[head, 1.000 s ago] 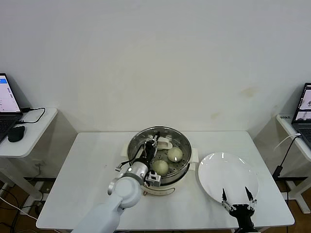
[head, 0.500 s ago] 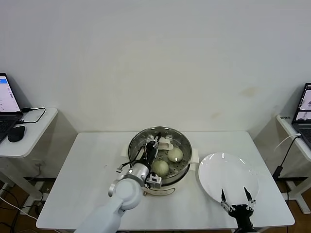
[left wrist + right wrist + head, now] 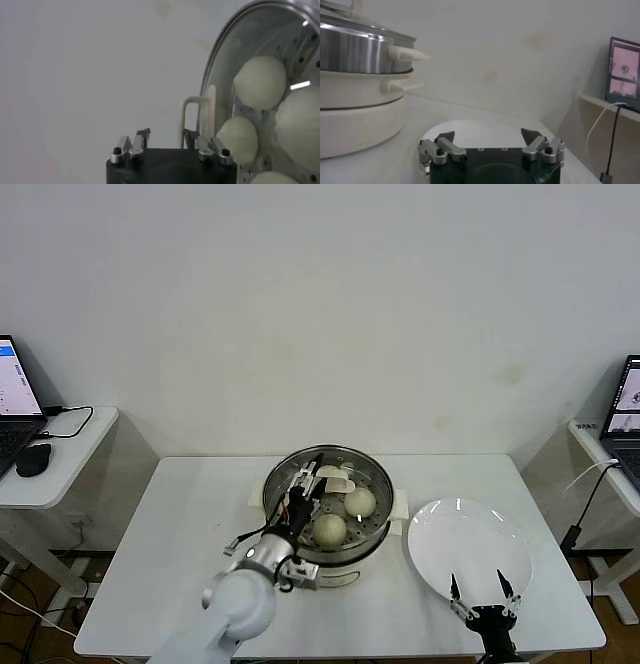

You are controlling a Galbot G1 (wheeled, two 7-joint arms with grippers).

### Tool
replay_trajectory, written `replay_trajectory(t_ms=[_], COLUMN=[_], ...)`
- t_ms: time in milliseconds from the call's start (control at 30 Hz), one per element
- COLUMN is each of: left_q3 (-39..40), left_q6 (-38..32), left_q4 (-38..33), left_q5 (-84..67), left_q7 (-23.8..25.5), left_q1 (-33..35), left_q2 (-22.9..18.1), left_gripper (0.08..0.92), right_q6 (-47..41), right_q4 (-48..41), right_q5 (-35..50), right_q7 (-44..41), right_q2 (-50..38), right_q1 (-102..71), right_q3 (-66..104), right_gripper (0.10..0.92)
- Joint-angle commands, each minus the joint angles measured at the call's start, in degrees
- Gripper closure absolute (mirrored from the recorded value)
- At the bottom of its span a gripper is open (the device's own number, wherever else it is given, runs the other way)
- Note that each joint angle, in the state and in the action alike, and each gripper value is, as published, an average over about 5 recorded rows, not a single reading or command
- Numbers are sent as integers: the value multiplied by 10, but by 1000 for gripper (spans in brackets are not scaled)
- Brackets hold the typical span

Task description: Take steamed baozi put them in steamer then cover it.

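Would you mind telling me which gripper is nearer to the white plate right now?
The right. The right gripper hovers open over the near edge of the white plate, while the left gripper is across the table above the steamer, beside the baozi.

White rounded left arm (image 3: 235, 609) with silver wrist collar; black tool (image 3: 490, 145) bodies, silver screw-fastened finger mounts.

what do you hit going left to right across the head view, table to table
laptop → mouse → left gripper → steamer → white plate → right-hand laptop
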Motion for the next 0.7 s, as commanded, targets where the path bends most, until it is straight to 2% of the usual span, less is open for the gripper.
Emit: replay_trajectory(t_ms=[33, 133, 233, 300, 400, 567, 700], left_q3=[-87, -147, -232, -281, -323, -339, -339], left_q6=[-31, -73, -170, -216, -233, -265, -283], left_q4=[-170, -187, -168, -154, -143, -109, -76], left_q5=[-264, -426, -588, -664, -748, -808, -808], left_q7=[-95, -166, -212, -222, -232, -215, -206], left_q1=[182, 264, 333, 366, 411, 481, 495], left_q2=[78, 72, 38, 19, 5, 10, -12], left_gripper=[295, 219, 184, 179, 177, 177, 177], right_q6=[2, 4, 11, 16, 19, 24, 33], right_q4=[3, 8, 13, 17, 24, 30, 27], right_q5=[-1, 1, 6, 12, 27, 69, 76], right_q7=[0, 0, 0, 1, 1, 13, 31], right_q2=[0, -1, -5, -12, -30, -84, -106], right_q1=[-2, -6, -11, -16, -28, -57, -69], right_q3=[-1, -3, -9, -14, -24, -67, -90], right_gripper=[203, 203, 203, 203, 203, 203, 203])
